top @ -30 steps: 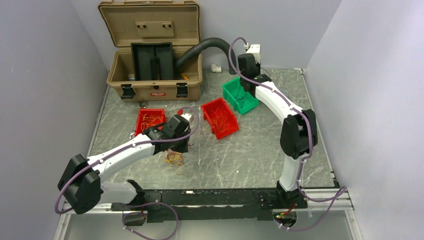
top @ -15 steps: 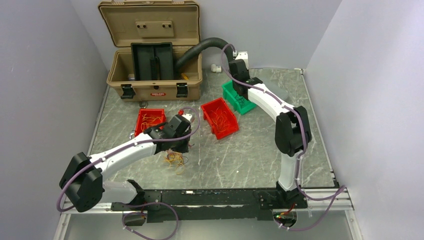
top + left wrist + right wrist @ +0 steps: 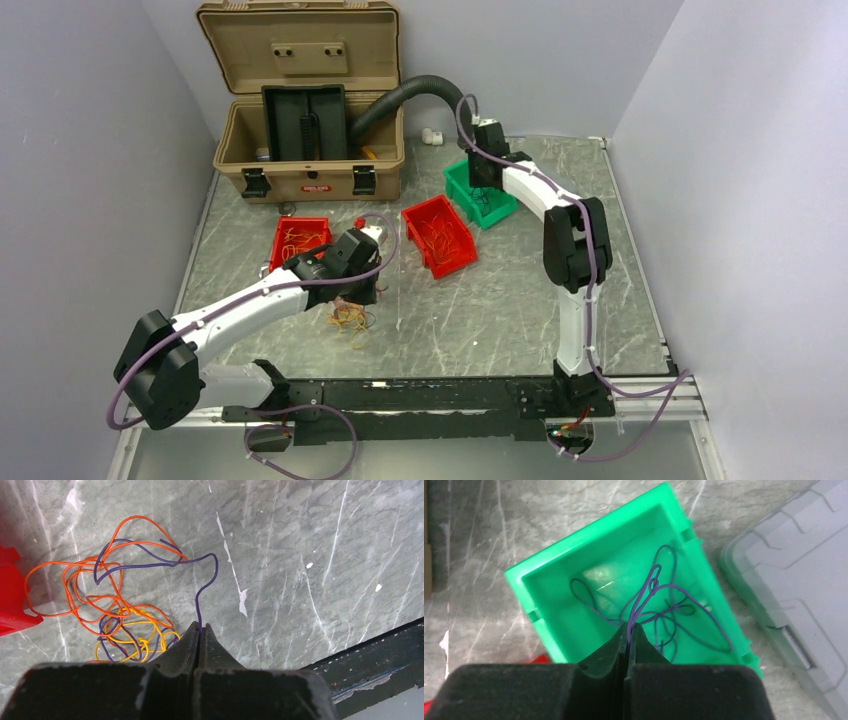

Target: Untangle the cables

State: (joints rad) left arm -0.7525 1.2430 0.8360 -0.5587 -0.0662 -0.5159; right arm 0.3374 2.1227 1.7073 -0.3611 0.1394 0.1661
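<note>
Left gripper (image 3: 200, 630): I am pinching a purple wire (image 3: 198, 607) from the tangle (image 3: 117, 612). Right gripper (image 3: 630, 630): pinching a second wire (image 3: 638, 605) above the green bin (image 3: 564, 625).

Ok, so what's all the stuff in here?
case: one, tan, open, back left.
hose: one, black, curving out of the case.
red bins: two, middle of table.
green bin: one, back right, purple cables inside.
cable tangle: one, orange, yellow and purple, on the table.
clear box: one, see-through grey, beside the green bin.
table: one, grey marble.
left claw: black, shut on purple strand from the tangle.
right claw: black, shut on purple loop over the green bin.
</note>
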